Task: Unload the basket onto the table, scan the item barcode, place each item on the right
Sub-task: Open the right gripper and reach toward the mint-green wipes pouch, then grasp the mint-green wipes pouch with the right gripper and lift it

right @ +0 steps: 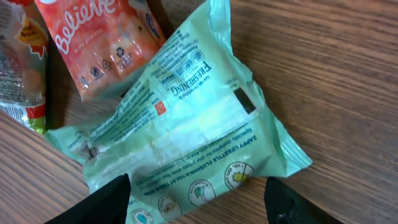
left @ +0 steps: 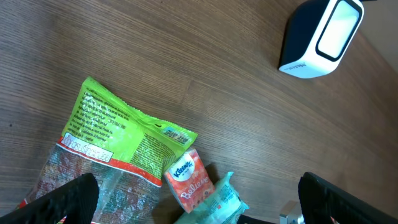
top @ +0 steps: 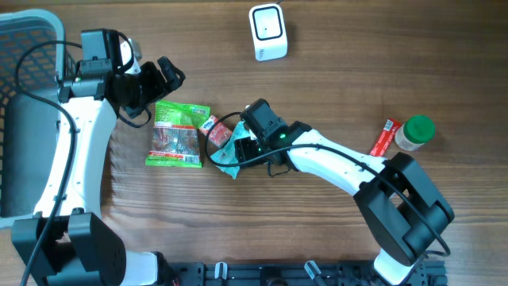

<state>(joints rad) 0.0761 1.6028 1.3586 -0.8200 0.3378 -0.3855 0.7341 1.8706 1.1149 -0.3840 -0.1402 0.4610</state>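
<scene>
The mint-green packet was seen lying between the spread jaws of the right gripper; nothing was gripped.

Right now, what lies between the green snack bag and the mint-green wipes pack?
The orange Kleenex tissue pack lies there, its edges meeting both. The left wrist view shows it best, and the overhead view agrees.

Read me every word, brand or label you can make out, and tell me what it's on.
"Believe": orange tissue pack.
"Kleenex": same pack, left wrist view.
"FRESHENING": wipes pack.
"ZAPPY LIFESTYLE": same wipes pack, upside down.
Print on the snack bag: too small to read.
Logo on the scanner: too blurred to read.
</scene>
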